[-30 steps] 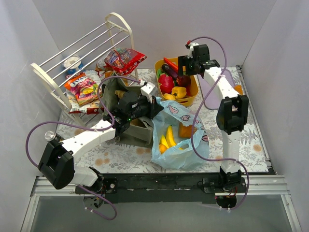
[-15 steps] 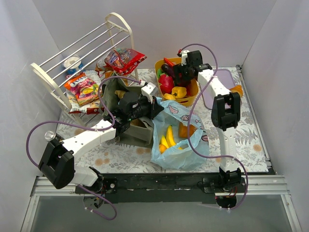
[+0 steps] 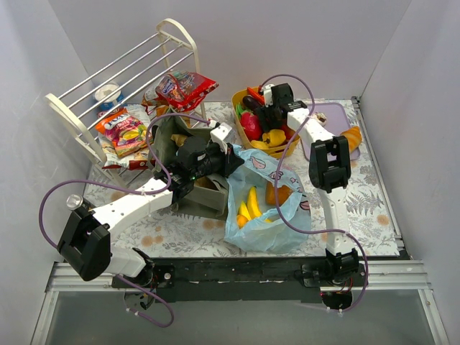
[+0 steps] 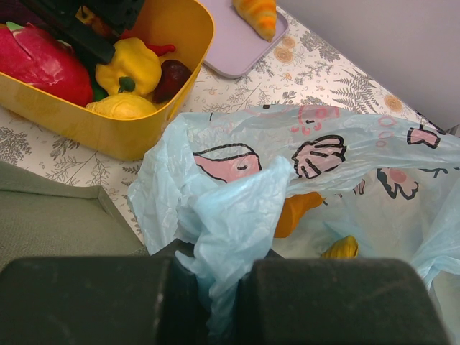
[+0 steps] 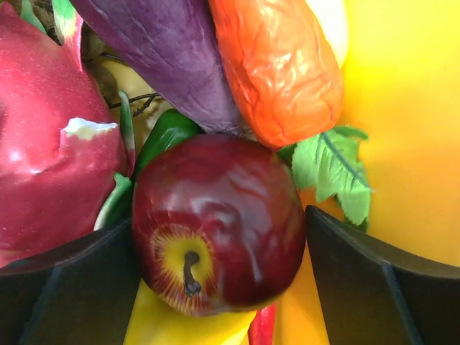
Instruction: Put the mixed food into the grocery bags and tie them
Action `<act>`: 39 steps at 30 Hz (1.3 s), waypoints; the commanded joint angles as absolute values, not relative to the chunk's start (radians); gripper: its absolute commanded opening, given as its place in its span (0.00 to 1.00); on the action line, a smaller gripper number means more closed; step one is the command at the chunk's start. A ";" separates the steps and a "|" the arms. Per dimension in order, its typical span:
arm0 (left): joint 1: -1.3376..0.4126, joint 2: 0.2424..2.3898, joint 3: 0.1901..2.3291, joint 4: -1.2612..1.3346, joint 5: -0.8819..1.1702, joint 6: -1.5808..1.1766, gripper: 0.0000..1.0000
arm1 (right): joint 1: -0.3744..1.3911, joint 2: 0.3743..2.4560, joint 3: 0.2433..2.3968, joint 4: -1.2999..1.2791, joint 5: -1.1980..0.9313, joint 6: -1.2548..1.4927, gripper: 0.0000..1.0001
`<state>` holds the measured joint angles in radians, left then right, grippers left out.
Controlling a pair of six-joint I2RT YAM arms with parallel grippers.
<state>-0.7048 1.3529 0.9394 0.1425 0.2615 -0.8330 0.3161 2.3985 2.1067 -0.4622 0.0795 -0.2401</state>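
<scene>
Left end effector (image 4: 223, 287) is closed, pinching a bunched fold of the light-blue bag (image 4: 302, 165) at its rim and holding that edge up. The bag is sitting mid-tabletop (image 3: 374, 201) with its mouth gaping upward. The bananas (image 3: 251, 205) are lying inside it, with an orange piece (image 4: 295, 212) next to them. A small yellow piece (image 4: 339, 248) is also showing through the plastic (can't tell what it is).

The olive tote (image 3: 169, 144) is standing just left of the bag, under the left wrist and touching the bag's side.

Right end effector (image 5: 219, 273) is down in the yellow tub (image 3: 286, 149), jaws spread wide, one finger on each side of a dark red apple (image 5: 215, 215). The fingers are sitting right at the apple's flanks; can't tell whether the pads are actually pressing on it.

Around the apple:
- A purple eggplant (image 5: 165, 57) is lying above it.
- An orange-red piece with green leaves (image 5: 277, 68) is lying beside the eggplant.
- A pink dragon fruit (image 5: 50, 158) is lying to one side.
- A yellow pepper (image 4: 129, 65) is also sitting in the tub.

The snack packets (image 3: 187, 88) are resting on the white wire rack (image 3: 72, 118) at back left. A croissant (image 3: 351, 135) is lying on the edge of the purple tray (image 3: 332, 115) at back right.
</scene>
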 commanded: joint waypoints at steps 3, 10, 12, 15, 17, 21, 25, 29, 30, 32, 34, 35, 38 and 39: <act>-0.712 1.333 0.950 0.130 0.253 -0.821 0.00 | 0.328 2.390 2.082 -0.391 0.124 -0.293 0.68; -0.713 1.330 0.951 0.132 0.256 -0.819 0.00 | 0.350 2.162 1.945 -0.285 0.086 -0.244 0.37; -0.713 1.330 0.950 0.132 0.256 -0.821 0.00 | 0.350 2.071 1.927 -0.270 0.060 -0.223 0.26; -0.715 1.328 0.950 0.133 0.256 -0.822 0.00 | 0.362 1.956 1.881 -0.258 0.031 -0.193 0.19; -0.715 1.327 0.950 0.133 0.258 -0.821 0.00 | 0.386 1.872 1.853 -0.270 0.029 -0.184 0.19; -0.715 1.324 0.951 0.132 0.249 -0.819 0.00 | 0.466 1.683 1.740 -0.313 0.043 -0.143 0.18; -0.715 1.318 0.948 0.129 0.235 -0.815 0.00 | 0.577 1.436 1.511 -0.322 0.037 -0.062 0.17; -0.715 1.319 0.951 0.124 0.227 -0.811 0.00 | 0.676 1.193 1.313 -0.369 -0.064 0.052 0.17; -0.715 1.322 0.953 0.123 0.227 -0.810 0.00 | 0.687 1.165 1.258 -0.379 -0.101 0.084 0.17; -0.715 1.327 0.954 0.120 0.225 -0.810 0.00 | 0.730 1.097 1.204 -0.400 -0.167 0.123 0.17; -0.716 1.327 0.956 0.118 0.224 -0.811 0.00 | 0.758 1.074 1.157 -0.458 -0.186 0.147 0.17; -0.715 1.327 0.954 0.120 0.224 -0.813 0.00 | 0.784 1.065 1.143 -0.477 -0.170 0.153 0.18; -0.715 1.328 0.953 0.120 0.224 -0.813 0.00 | 0.817 1.068 1.092 -0.541 -0.144 0.173 0.18; -0.716 1.328 0.954 0.118 0.219 -0.811 0.00 | 0.824 1.074 1.086 -0.561 -0.134 0.176 0.17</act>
